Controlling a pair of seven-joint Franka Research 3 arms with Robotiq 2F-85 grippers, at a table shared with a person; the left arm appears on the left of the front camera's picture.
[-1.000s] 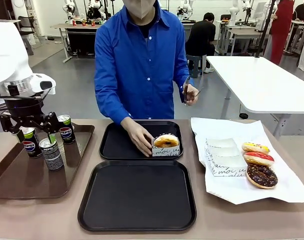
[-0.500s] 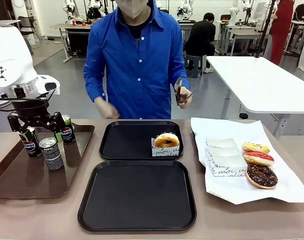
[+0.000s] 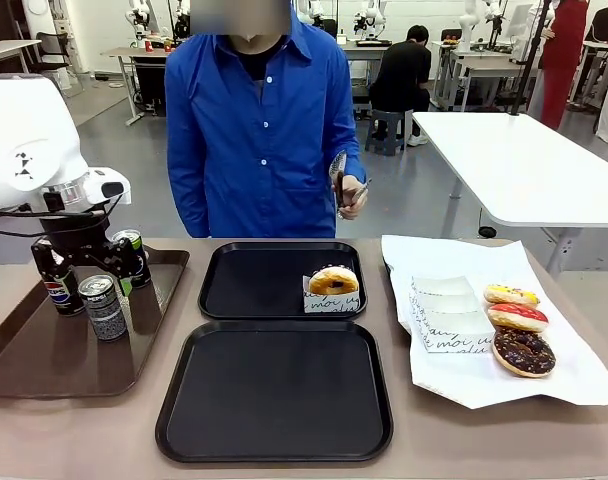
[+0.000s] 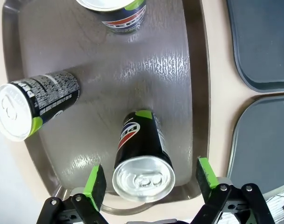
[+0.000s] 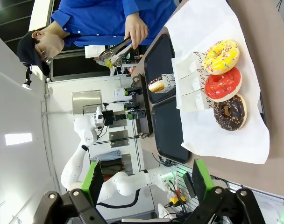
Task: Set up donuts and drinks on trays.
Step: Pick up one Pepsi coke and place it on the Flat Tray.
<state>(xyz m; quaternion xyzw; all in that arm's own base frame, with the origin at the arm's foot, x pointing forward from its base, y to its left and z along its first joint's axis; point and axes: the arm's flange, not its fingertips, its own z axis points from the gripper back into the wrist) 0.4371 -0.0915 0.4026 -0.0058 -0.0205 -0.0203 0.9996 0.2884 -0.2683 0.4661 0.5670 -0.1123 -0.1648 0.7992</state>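
Three drinks stand on the brown tray [image 3: 44,355]: two logo cans [image 3: 57,288] [image 3: 133,252] and a grey-patterned can [image 3: 104,306]. My left gripper [image 3: 89,266] hovers open over them. In the left wrist view a logo can [image 4: 143,158] stands upright between the open left gripper's [image 4: 150,181] pads, untouched. Two black trays lie mid-table; the far tray [image 3: 254,285] carries a glazed donut [image 3: 333,279] in a paper holder, and the near tray [image 3: 274,390] is bare. My right gripper [image 5: 147,181] is open, high and off to the side of the yellow [image 5: 220,57], red [image 5: 222,84] and chocolate [image 5: 230,112] donuts.
White paper [image 3: 464,375] at the right holds three iced donuts [image 3: 517,317] and spare paper holders [image 3: 449,318]. A person in a blue shirt [image 3: 264,130] stands at the far edge holding tongs [image 3: 341,182]. A white table [image 3: 524,165] stands behind on the right.
The person's hand left the holder with the donut on the far tray and drew back; the person straightened up. My left gripper shifted right over the cans, still open.
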